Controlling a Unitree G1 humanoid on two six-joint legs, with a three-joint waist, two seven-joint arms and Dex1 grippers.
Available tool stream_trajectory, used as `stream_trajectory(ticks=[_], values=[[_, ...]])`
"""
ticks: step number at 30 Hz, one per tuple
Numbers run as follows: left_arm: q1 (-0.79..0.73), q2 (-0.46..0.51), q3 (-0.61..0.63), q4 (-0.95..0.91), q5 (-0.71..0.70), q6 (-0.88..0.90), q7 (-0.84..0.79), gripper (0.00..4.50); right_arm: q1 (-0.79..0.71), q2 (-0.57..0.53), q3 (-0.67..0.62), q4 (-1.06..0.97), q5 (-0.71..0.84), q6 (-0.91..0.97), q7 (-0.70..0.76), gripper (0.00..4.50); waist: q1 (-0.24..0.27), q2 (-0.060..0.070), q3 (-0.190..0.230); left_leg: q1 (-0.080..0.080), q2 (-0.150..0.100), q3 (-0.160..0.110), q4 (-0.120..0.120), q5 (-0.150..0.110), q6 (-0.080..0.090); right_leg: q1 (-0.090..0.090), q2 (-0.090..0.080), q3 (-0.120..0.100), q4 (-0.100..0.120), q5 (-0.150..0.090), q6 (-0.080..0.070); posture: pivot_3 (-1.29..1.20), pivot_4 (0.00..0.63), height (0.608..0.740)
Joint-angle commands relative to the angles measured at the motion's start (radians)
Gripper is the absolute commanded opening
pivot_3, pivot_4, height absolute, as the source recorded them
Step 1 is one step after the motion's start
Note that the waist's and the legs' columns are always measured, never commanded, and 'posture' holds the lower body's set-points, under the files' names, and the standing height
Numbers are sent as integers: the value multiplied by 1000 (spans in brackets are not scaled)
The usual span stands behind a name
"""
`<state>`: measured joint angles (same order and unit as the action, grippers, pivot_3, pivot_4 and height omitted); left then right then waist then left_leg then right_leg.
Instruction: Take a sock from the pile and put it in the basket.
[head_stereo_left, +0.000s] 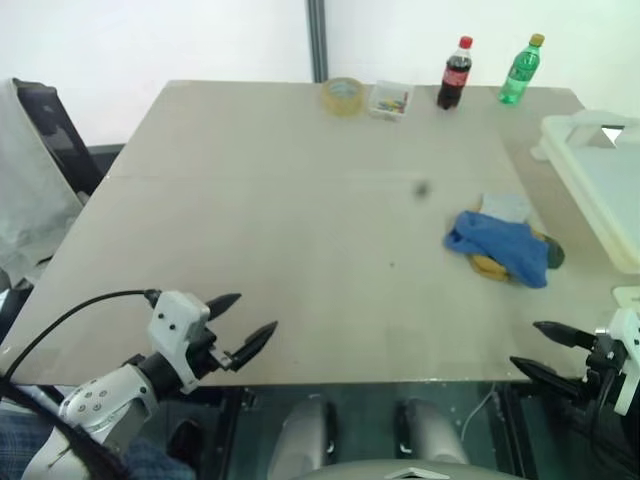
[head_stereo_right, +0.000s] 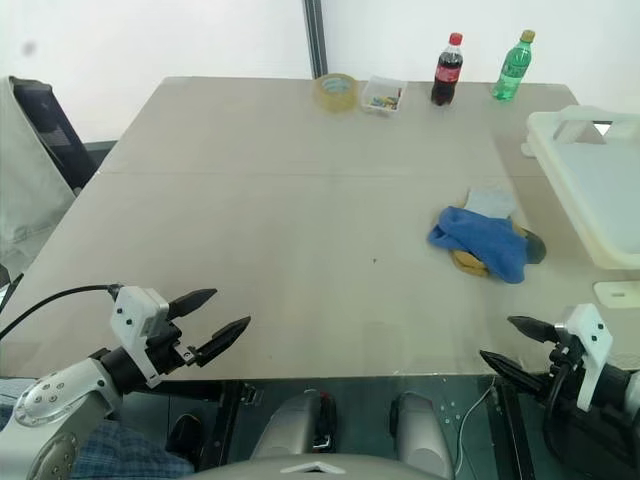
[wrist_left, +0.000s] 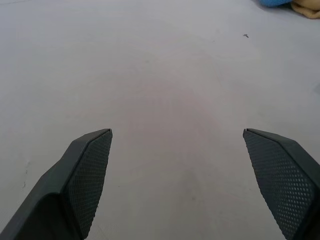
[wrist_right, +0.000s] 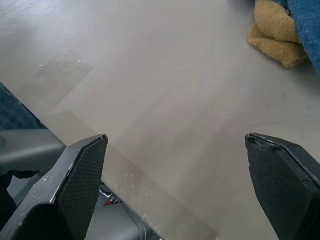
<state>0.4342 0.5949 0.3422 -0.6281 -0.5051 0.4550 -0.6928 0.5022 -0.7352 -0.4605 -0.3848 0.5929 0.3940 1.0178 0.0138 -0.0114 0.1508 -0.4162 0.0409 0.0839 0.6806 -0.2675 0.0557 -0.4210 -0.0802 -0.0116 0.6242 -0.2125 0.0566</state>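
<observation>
The pile (head_stereo_left: 503, 247) of socks lies on the right half of the table: a blue one on top, mustard yellow, pale grey and dark green showing beneath. The pale white basket (head_stereo_left: 600, 170) stands at the table's right edge, just beyond the pile. My left gripper (head_stereo_left: 250, 322) hovers open over the front left of the table, nothing between its fingers. My right gripper (head_stereo_left: 530, 347) is open at the front right edge, short of the pile. In the right wrist view the mustard sock (wrist_right: 276, 34) and blue sock (wrist_right: 306, 25) lie ahead of the open fingers.
At the far edge of the table (head_stereo_left: 300, 220) stand a roll of tape (head_stereo_left: 343, 95), a small clear box of coloured bits (head_stereo_left: 390, 101), a cola bottle (head_stereo_left: 455, 74) and a green bottle (head_stereo_left: 521, 70). A dark chair (head_stereo_left: 55, 140) stands off the left side.
</observation>
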Motion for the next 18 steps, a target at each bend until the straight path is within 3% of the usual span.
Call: stream_trajectory(ticks=[1, 5, 18], values=[[64, -9, 40, -52, -20, -29, -19, 4481, 5, -15, -60, -17, 11, -13, 6, 4500, 0, 0, 0, 0, 0, 0, 0, 0, 0, 0, 0, 0, 0, 0, 0, 0, 150, 740], [135, -17, 54, -48, -19, -62, -42, 4481, -16, -21, -73, 14, -2, -29, 3, 4500, -2, -3, 2, -1, 0, 2, -3, 0, 1, -2, 0, 1, -2, 1, -2, 0, 150, 740], [87, 0, 39, -13, -8, -76, -55, 4481, -19, -12, -70, 6, -11, -27, -2, 4500, 0, -2, 2, -1, -1, 2, -3, 0, 1, -2, 4, 1, -2, 1, -1, 0, 150, 740]])
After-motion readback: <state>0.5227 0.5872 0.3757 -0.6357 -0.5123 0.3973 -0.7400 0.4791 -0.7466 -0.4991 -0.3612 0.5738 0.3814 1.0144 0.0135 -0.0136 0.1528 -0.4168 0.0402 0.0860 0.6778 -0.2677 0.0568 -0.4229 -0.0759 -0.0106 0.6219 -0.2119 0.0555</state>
